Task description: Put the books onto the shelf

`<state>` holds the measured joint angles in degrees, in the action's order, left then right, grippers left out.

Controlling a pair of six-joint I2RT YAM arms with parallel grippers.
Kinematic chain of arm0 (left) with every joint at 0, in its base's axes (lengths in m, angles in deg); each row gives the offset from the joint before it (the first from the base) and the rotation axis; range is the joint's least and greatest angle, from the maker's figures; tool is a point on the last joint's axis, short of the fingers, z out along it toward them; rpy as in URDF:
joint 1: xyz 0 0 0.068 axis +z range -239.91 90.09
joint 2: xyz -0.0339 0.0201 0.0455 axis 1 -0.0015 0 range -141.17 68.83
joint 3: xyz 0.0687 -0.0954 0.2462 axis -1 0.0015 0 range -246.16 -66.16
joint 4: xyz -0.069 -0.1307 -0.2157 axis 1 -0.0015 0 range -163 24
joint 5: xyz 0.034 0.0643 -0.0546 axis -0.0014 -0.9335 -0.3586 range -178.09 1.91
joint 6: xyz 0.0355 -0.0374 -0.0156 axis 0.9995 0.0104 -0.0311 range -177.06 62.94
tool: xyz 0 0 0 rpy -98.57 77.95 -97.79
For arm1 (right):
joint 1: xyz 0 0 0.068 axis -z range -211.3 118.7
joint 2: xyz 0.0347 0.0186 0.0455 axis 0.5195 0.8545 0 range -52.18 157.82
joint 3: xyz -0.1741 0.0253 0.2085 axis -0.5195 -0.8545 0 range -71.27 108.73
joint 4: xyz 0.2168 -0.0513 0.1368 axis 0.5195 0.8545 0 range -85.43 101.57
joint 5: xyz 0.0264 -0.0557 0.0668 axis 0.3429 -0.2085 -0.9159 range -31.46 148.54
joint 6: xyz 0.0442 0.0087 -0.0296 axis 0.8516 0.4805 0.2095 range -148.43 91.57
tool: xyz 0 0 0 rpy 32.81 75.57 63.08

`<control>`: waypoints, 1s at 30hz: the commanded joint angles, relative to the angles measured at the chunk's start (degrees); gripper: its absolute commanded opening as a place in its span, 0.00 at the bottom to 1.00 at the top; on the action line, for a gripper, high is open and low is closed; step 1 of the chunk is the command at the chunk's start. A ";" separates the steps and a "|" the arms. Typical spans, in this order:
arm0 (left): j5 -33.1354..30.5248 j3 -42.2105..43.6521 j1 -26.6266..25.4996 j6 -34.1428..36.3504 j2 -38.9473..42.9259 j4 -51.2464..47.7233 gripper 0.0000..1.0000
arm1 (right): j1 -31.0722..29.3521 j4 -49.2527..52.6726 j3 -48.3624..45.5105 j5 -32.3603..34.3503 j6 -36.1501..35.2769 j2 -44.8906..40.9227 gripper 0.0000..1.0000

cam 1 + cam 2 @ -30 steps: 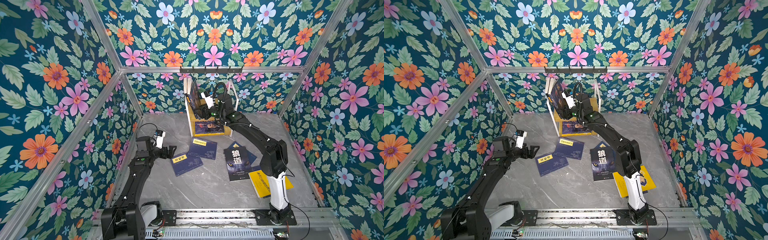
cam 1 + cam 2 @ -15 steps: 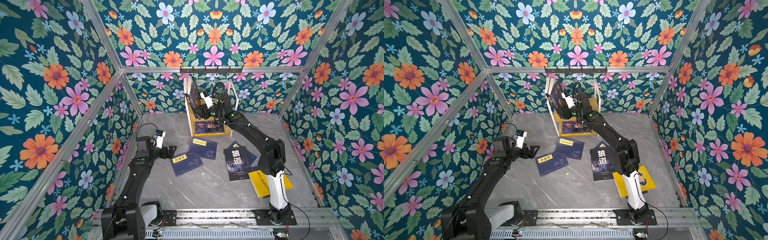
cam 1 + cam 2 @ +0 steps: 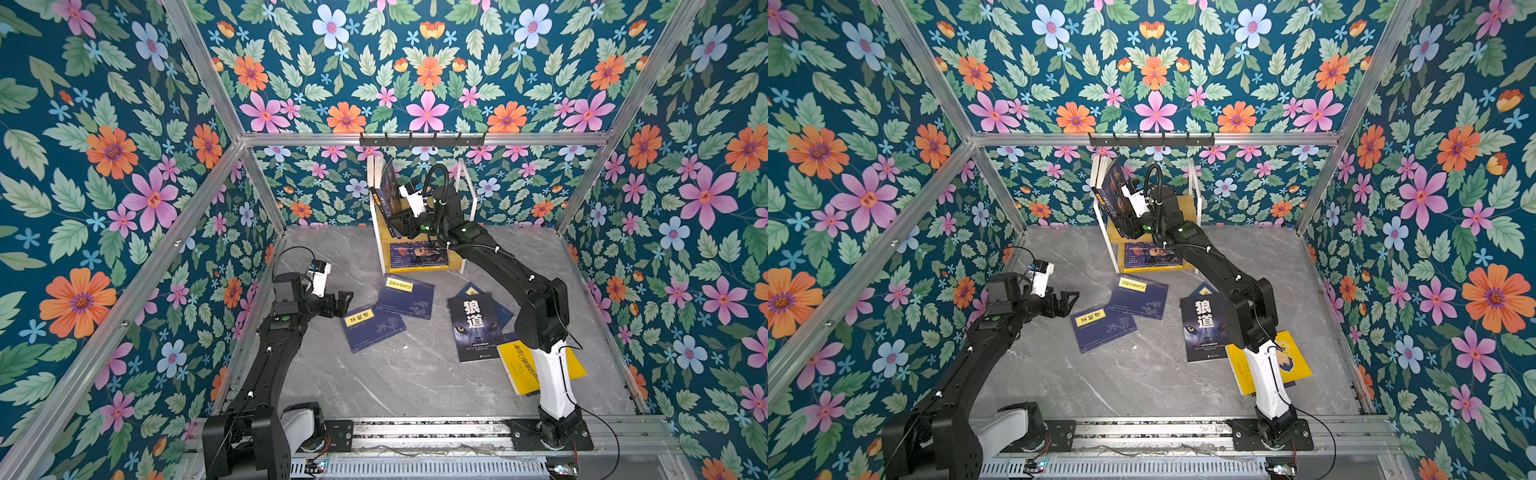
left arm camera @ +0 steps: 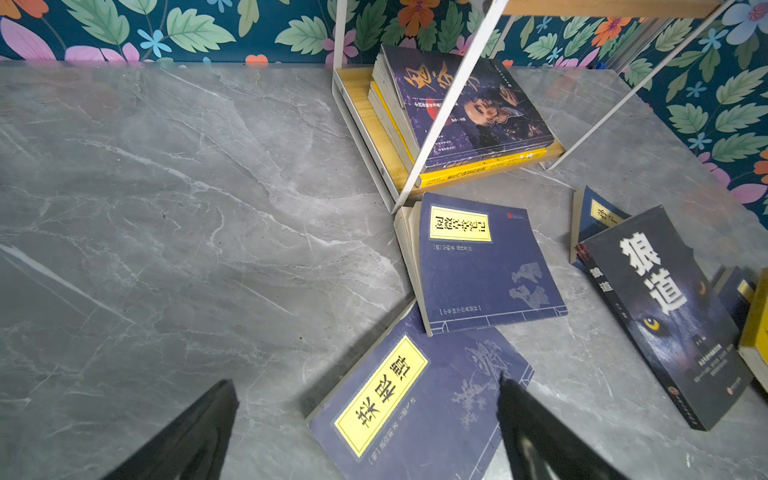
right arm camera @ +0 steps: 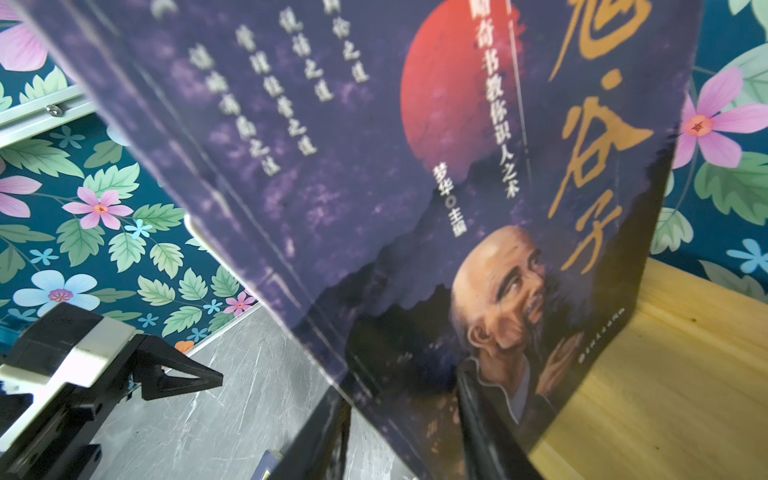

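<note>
Old-man book (image 3: pixel 1113 187) on shelf (image 3: pixel 1187 208), long axis upright, left-leaning

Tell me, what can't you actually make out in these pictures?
- Right gripper: whether it grips the old-man book; the blurred cover fills the right wrist view.
- Yellow book: the right arm covers part of it in both top views.
- Navy book under the wolf book: label mostly covered.

The black paperback book with yellow wolf eyes (image 4: pixel 665 316) says 狼道 in big white letters. The dark purple book with an old man's face (image 5: pixel 374 208) shows gold 谷子 and small white 梦华 主编. The navy paperback book (image 4: pixel 449 415) has a yellow label (image 4: pixel 380 395) that reads 菜根谭.
</note>
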<state>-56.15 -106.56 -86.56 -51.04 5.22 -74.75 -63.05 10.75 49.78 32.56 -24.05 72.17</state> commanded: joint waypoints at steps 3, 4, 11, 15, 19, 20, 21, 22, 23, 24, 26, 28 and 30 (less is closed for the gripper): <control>0.29 0.08 0.03 0.55 -0.08 0.51 1.00 | 0.03 -0.52 0.14 -0.71 -0.69 -0.45 0.45; 0.06 -0.11 0.07 0.43 -0.21 0.45 1.00 | 0.02 -0.66 -0.46 -0.71 -0.69 -0.98 0.46; -0.03 -0.08 0.00 0.43 -0.30 0.50 1.00 | 0.06 -2.99 -8.10 -0.67 -0.82 -6.41 0.52; 1.03 -0.06 0.05 0.02 -0.19 0.64 1.00 | 0.07 -6.68 -19.08 0.93 0.53 -13.08 0.55; 1.70 -0.43 -0.02 -2.16 -1.54 0.99 1.00 | -0.15 -11.04 -32.36 4.65 3.57 -20.76 0.59; 2.57 -0.19 -0.02 -3.16 -1.71 1.62 1.00 | -0.37 -12.57 -36.21 5.94 4.31 -22.94 0.60; 3.53 0.17 -0.03 -3.97 -1.76 2.33 1.00 | -0.58 -13.97 -39.44 7.29 4.92 -24.71 0.60; 4.58 0.69 -0.02 -4.87 -2.00 3.15 1.00 | -0.89 -15.15 -42.69 8.57 5.61 -26.35 0.61; 5.32 1.06 -0.02 -5.78 -2.32 3.74 1.00 | -1.20 -15.96 -45.66 9.76 6.10 -27.82 0.62; 5.80 1.11 -0.02 -6.47 -2.80 4.03 1.00 | -1.44 -16.31 -47.90 10.65 6.54 -28.74 0.63; 6.44 1.14 -0.11 -9.00 -3.78 5.13 1.00 | -1.91 -16.97 -52.42 13.25 8.57 -31.57 0.65; 7.64 1.60 -0.40 -11.17 -4.71 6.92 1.00 | -2.41 -19.36 -56.66 14.94 10.72 -32.54 0.67; 8.51 2.03 -0.95 -12.87 -5.64 8.41 1.00 | -2.70 -21.39 -59.95 16.50 13.23 -32.61 0.72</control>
<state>-50.40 -104.96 -87.02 -59.80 0.45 -70.27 -65.41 -5.17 -7.09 44.47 -15.52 39.91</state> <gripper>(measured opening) 0.997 0.712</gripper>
